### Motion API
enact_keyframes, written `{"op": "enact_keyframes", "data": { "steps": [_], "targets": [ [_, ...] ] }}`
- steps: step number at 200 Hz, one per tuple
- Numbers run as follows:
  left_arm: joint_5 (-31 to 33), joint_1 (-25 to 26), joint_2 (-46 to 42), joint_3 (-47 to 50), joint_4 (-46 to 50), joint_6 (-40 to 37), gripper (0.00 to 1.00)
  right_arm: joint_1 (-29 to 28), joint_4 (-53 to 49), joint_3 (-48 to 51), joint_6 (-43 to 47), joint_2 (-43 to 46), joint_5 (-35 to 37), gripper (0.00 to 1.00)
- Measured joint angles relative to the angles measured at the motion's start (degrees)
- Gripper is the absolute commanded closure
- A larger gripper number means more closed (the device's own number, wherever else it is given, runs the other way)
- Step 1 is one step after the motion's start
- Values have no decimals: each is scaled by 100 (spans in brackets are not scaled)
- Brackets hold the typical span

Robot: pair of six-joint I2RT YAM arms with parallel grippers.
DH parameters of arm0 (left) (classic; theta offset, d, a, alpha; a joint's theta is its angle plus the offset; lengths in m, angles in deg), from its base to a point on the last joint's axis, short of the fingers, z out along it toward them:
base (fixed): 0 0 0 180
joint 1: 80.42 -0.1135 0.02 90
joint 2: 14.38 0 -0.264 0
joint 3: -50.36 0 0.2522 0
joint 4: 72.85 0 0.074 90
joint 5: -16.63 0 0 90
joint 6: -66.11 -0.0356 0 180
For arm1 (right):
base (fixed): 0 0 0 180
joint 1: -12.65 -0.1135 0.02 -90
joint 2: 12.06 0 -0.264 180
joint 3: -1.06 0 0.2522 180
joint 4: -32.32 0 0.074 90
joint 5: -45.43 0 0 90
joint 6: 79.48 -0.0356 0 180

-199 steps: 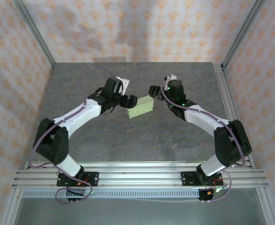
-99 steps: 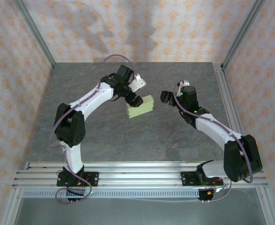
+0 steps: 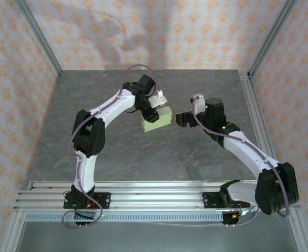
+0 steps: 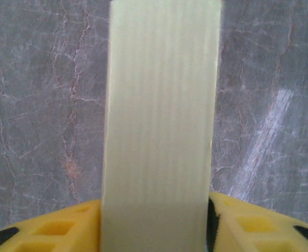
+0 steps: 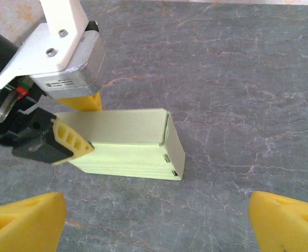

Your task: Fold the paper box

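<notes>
The paper box [image 3: 158,122] is a small pale-green closed rectangular box lying on the grey table, slightly angled. My left gripper [image 3: 153,112] reaches down over its left end. In the left wrist view the box [image 4: 162,121] runs up the middle between the yellow fingers [image 4: 54,228], which press against both of its long sides. The right wrist view shows the box [image 5: 127,149] from its right end, with the left gripper [image 5: 78,122] straddling the far end. My right gripper [image 5: 156,220] is open and hovers a short way right of the box [image 3: 181,119], apart from it.
The grey marbled table [image 3: 143,157] stretches around the box. An aluminium rail [image 3: 154,191] crosses the near edge by the arm bases, and another rail [image 3: 251,105] runs along the right side. Patterned walls enclose the back and sides.
My left arm came down over the box's left end and its fingers closed in on the box sides. My right gripper backed away to the right and turned toward the box.
</notes>
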Motion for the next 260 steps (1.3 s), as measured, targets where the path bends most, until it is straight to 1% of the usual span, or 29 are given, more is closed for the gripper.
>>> {"op": "enact_keyframes", "data": {
  "steps": [4,14,36,49,61,104,128,149,160,175,210,234,236,239,247,251,260],
  "targets": [
    [0,9,0,0,0,9,63,0,-22,0,11,0,-2,11],
    [4,26,-15,0,-4,-44,65,0,-61,0,48,0,-4,11],
    [68,66,-111,107,-52,-42,65,0,-96,0,85,0,-9,11],
    [214,81,-221,258,-131,-42,65,0,-105,0,85,0,-9,11],
    [483,140,-363,439,-249,-63,64,0,-105,0,85,0,-9,11],
    [1950,503,-970,1453,-1274,-404,64,0,-98,0,83,0,33,11],
    [2468,671,-1021,1672,-1648,-614,61,0,-94,0,81,-20,57,11],
    [2719,684,-1021,1779,-1867,-667,51,0,-92,0,76,-68,76,11],
    [2798,682,-1021,1821,-1926,-708,43,0,-92,0,59,-79,81,11],
    [2883,671,-1021,1853,-1952,-680,38,0,-74,0,57,-83,96,11],
    [3014,669,-1019,1860,-2046,-612,33,0,-2,0,52,-87,153,11],
    [2924,667,-1021,1895,-2072,-516,31,0,15,0,37,-87,181,11],
    [2898,664,-1021,1904,-2079,-501,29,0,22,0,37,-87,186,11],
    [2868,658,-1023,1917,-2090,-472,23,0,33,0,37,-87,186,11],
    [2782,658,-1047,1985,-2140,-431,19,0,48,0,35,-87,192,11],
    [2728,654,-1058,2022,-2162,-358,12,0,52,0,33,-87,203,11],
    [2599,629,-1121,2135,-2236,-313,7,0,76,0,9,-98,205,11]
  ]
}}
